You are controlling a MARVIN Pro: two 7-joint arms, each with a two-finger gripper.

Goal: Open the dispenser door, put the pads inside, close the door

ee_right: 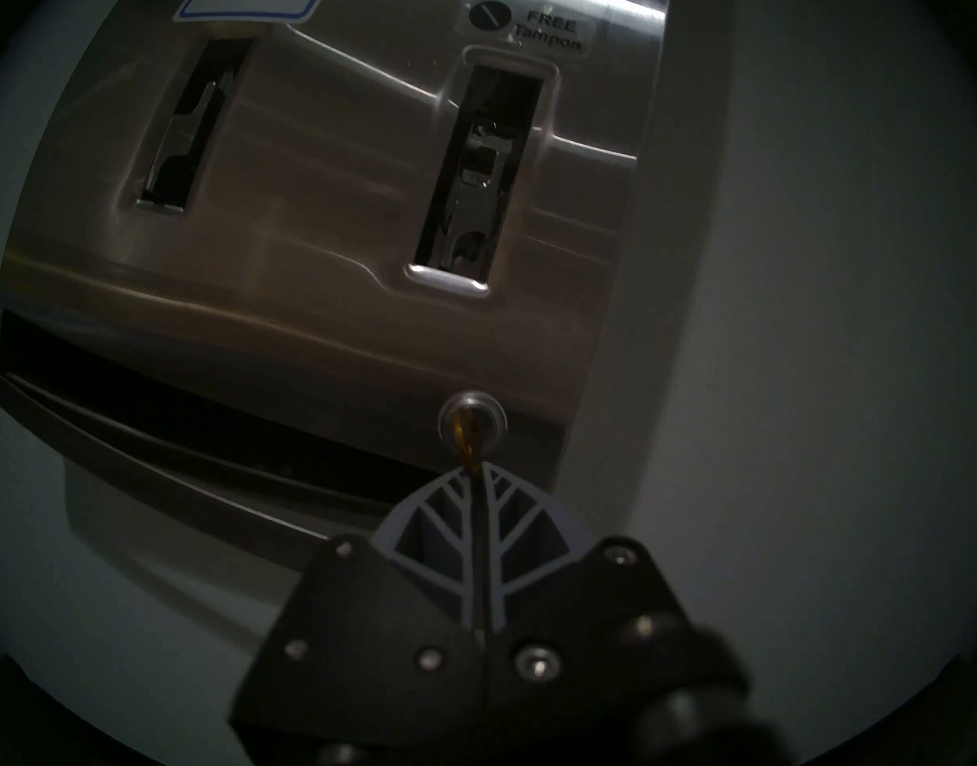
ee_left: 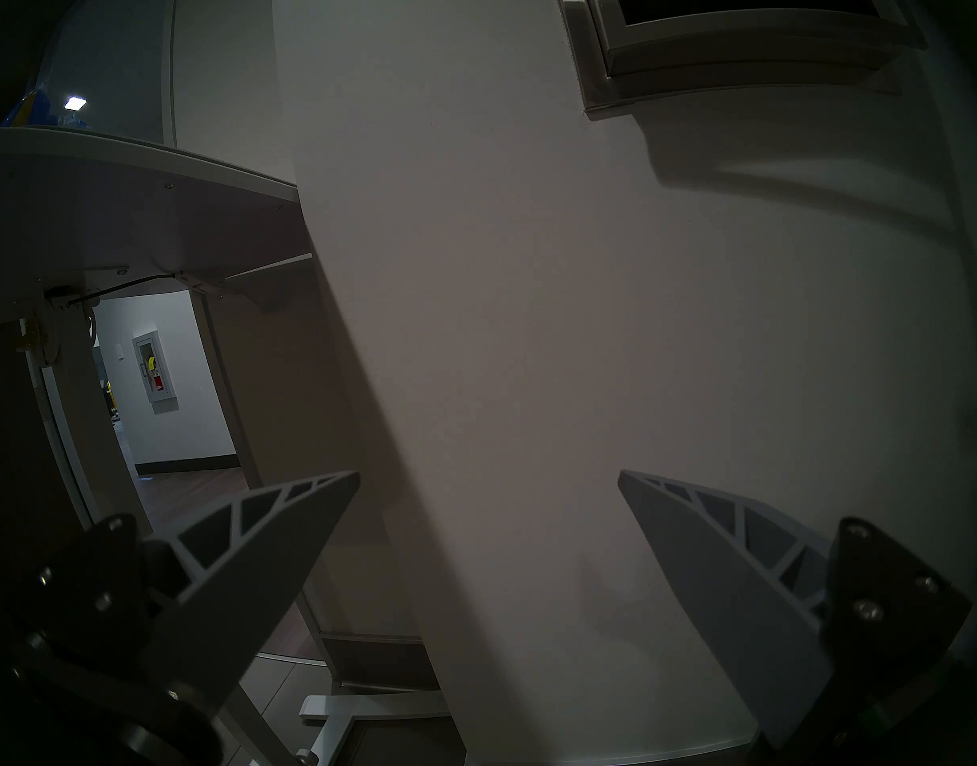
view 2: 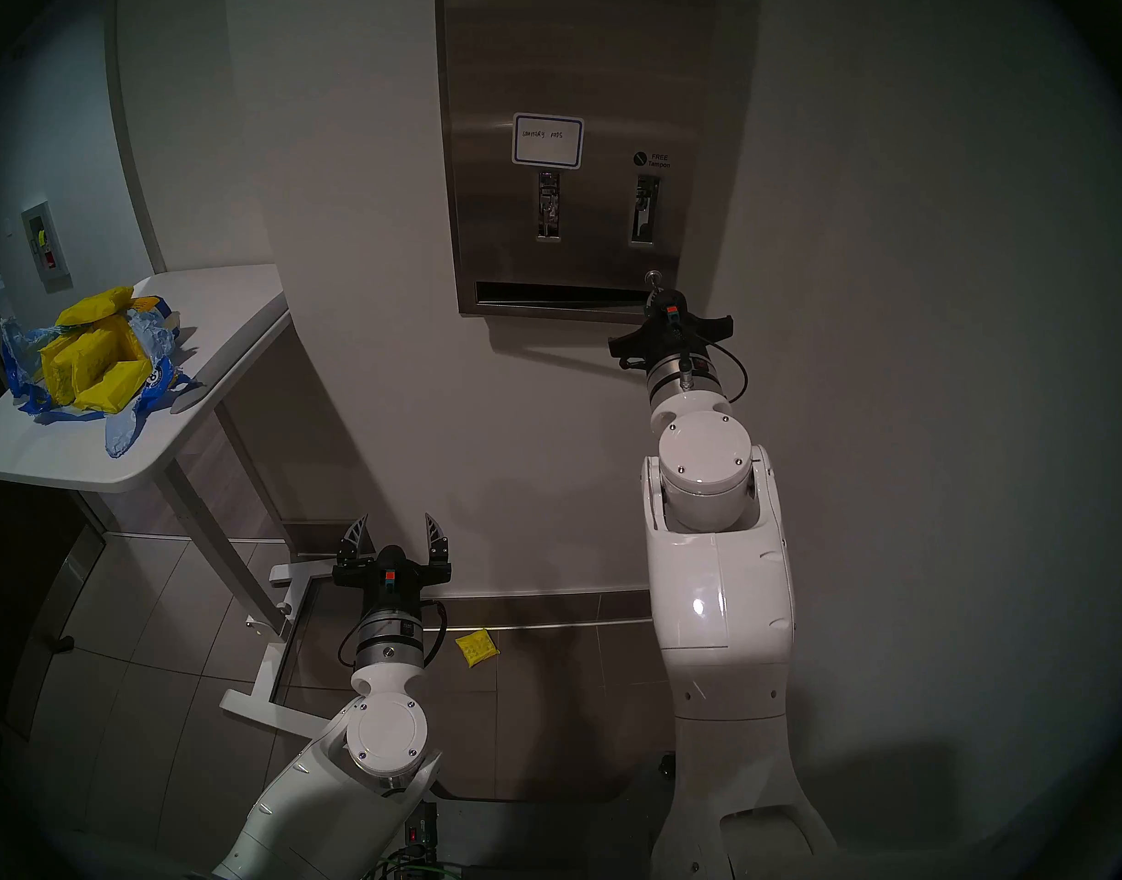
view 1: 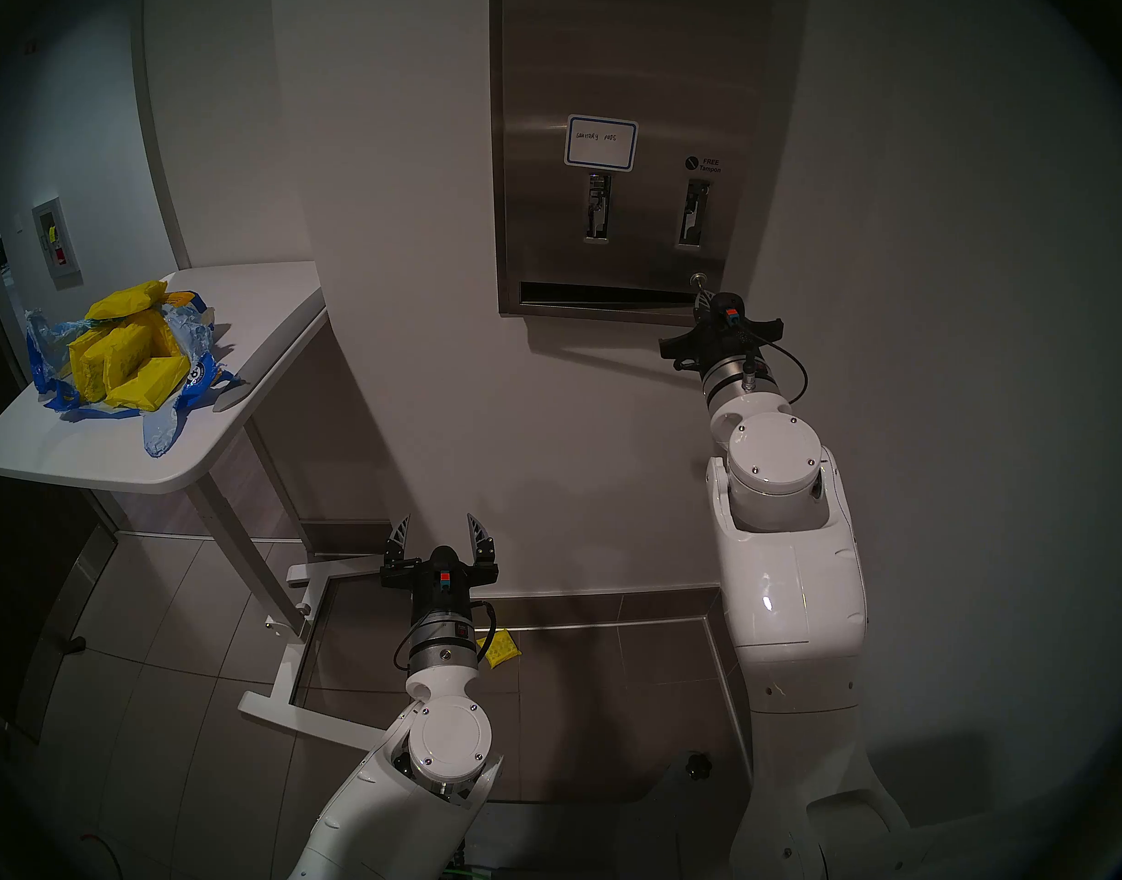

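I am working on the first step, opening the tall brushed-steel dispenser door point(view 1: 615, 85), which is sitting flush. My right hand point(ee_right: 478, 474) is pinched together on a small amber key point(ee_right: 468, 436) in the round lock point(ee_right: 473, 419). Next I judge a steady pull outward. The yellow-wrapped pads point(view 1: 123, 351) are lying on the white worktop point(view 1: 101, 459), far left of the door. My left hand point(view 1: 441, 539) is hanging spread apart, empty.

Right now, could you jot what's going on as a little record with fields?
dispenser door: closed
lock: small amber key sticking out
right gripper: jaws shut on the key
left gripper: jaws open, empty, low near the wall
pads: yellow packets in a torn bag on the white table
stray pad: on the floor
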